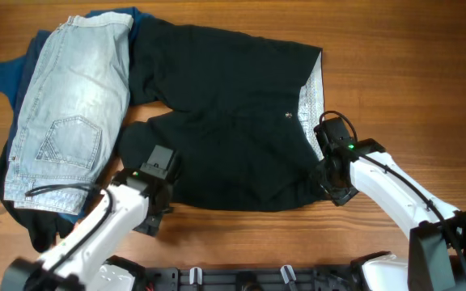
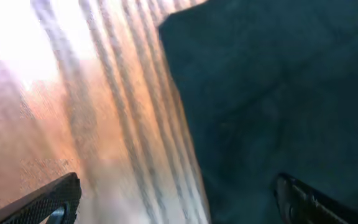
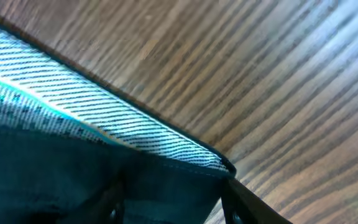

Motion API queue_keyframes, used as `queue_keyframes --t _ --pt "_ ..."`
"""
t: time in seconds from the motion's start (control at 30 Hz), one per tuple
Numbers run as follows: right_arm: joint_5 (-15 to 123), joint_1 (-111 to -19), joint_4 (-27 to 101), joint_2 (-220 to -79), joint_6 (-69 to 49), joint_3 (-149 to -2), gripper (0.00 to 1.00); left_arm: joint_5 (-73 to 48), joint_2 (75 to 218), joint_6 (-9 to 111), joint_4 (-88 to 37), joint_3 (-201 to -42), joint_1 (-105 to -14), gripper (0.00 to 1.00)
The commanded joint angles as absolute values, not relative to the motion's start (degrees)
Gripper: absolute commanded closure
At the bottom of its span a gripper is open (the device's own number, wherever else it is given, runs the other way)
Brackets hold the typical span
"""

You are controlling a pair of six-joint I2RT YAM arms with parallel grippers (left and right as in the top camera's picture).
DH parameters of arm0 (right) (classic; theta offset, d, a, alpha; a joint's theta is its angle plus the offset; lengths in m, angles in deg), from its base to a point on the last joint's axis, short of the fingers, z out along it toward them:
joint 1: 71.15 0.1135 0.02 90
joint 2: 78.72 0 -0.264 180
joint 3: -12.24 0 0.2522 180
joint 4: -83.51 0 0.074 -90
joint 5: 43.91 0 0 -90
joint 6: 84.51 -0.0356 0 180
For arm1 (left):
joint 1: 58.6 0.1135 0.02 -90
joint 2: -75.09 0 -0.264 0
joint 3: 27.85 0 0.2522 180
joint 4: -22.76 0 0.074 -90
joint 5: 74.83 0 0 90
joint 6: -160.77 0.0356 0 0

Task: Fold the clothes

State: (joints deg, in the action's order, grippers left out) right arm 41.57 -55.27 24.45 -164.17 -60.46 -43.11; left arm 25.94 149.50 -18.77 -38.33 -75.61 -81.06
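Large black shorts (image 1: pixel 225 121) lie spread flat mid-table, with the pale patterned waistband lining (image 1: pixel 310 101) on the right. Light-blue denim shorts (image 1: pixel 67 113) lie at the left over a blue top (image 1: pixel 10 73). My left gripper (image 1: pixel 154 198) is open at the shorts' near-left corner. In the left wrist view (image 2: pixel 176 202) one finger is over wood and the other over black cloth (image 2: pixel 278 93). My right gripper (image 1: pixel 330 184) is at the near-right waistband corner. In the right wrist view its fingers (image 3: pixel 173 202) are apart, with the black corner (image 3: pixel 166 180) and striped lining (image 3: pixel 73 112) between them.
The wooden table (image 1: pixel 411 73) shows bare on the right and along the front edge. A dark garment edge (image 1: pixel 43 230) sticks out under the denim shorts at the near left, close to my left arm.
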Motion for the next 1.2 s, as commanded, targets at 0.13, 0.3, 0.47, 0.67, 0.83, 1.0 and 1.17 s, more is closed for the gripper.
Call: queue_keyframes --t 0.13,0.3,0.47,0.67,0.83,1.0,1.17 --pt "43.13 -54.92 27.31 -164.89 -52.90 -42.69 0.54 29.56 159.78 -20.14 -27.54 -75.30 -81.37 0.00" --pt "46.19 -54.92 27.12 -165.65 -50.01 -42.69 0.73 32.30 162.16 -20.12 -26.27 -75.30 -81.32 0.29" --pt "48.31 -54.92 26.33 -165.68 -50.03 -42.69 0.95 35.31 162.16 -20.10 -25.66 -75.30 -81.32 0.96" --pt "48.59 -54.95 25.30 -165.65 -46.80 -42.72 0.57 35.62 162.16 -19.46 -23.95 -75.30 -81.32 0.96" --pt "52.17 -54.92 24.19 -165.65 -40.77 -42.72 0.36 35.60 162.16 -19.46 -23.27 -75.30 -81.32 0.96" --pt "52.94 -54.92 22.53 -165.68 -40.88 -42.47 0.35 35.60 162.16 -19.42 -22.49 -75.30 -81.32 0.96" --pt "52.98 -54.92 23.75 -165.68 -42.58 -39.59 0.33 35.57 162.16 -17.96 -22.46 -75.30 -81.32 0.96"
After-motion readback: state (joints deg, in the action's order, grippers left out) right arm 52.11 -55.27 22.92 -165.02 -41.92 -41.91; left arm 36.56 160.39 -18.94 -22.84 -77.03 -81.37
